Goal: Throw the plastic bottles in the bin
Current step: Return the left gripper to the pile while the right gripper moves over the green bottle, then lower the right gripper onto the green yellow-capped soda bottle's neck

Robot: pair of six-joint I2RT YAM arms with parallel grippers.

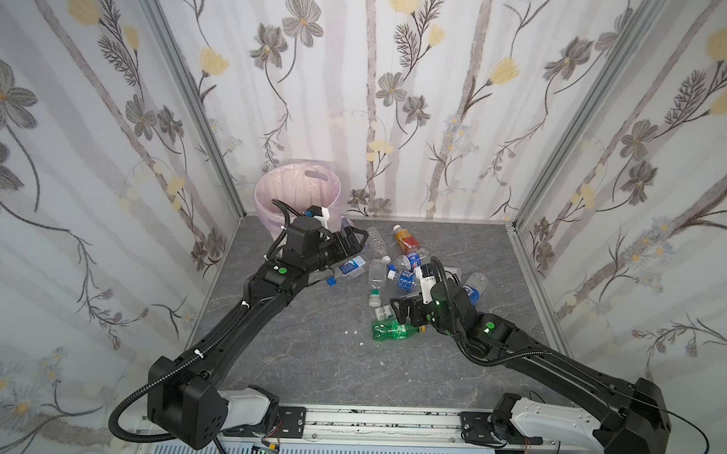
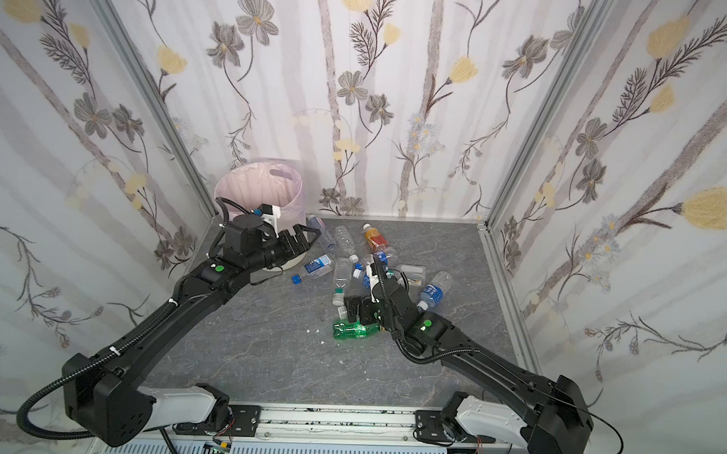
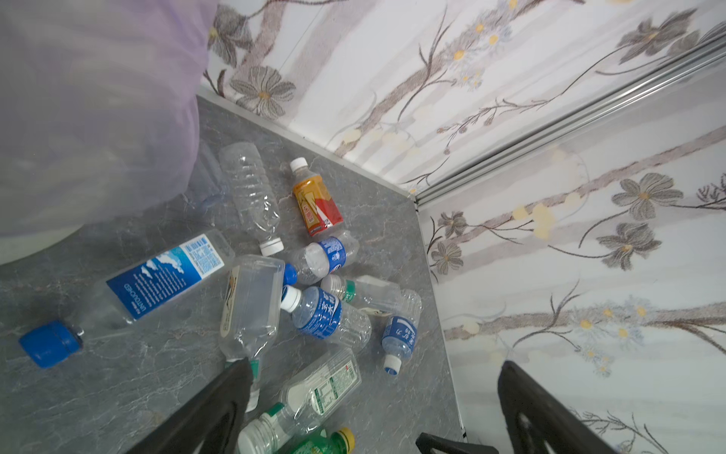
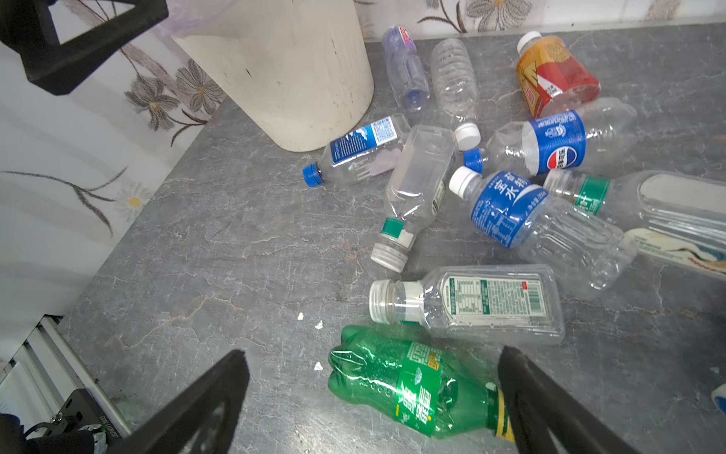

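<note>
Several plastic bottles lie scattered on the grey floor point(image 1: 307, 359) to the right of the bin point(image 1: 296, 192), a cream wastebasket lined with a pink bag. A crushed green bottle point(image 4: 412, 385) lies nearest, under my right gripper point(image 4: 373, 365). That gripper is open and straddles the bottle without clamping it. Beside it lies a clear bottle with a green-printed label point(image 4: 483, 302). An orange-red bottle point(image 1: 405, 238) lies furthest back. My left gripper point(image 1: 351, 242) hangs open and empty by the bin's right side, above a blue-labelled, blue-capped bottle point(image 3: 165, 271).
Floral walls close in the floor on the left, back and right, with a metal post point(image 3: 569, 118) in the back right corner. An aluminium rail point(image 1: 380, 420) carries both arm bases at the front. Small white scraps point(image 1: 352, 332) lie left of the green bottle.
</note>
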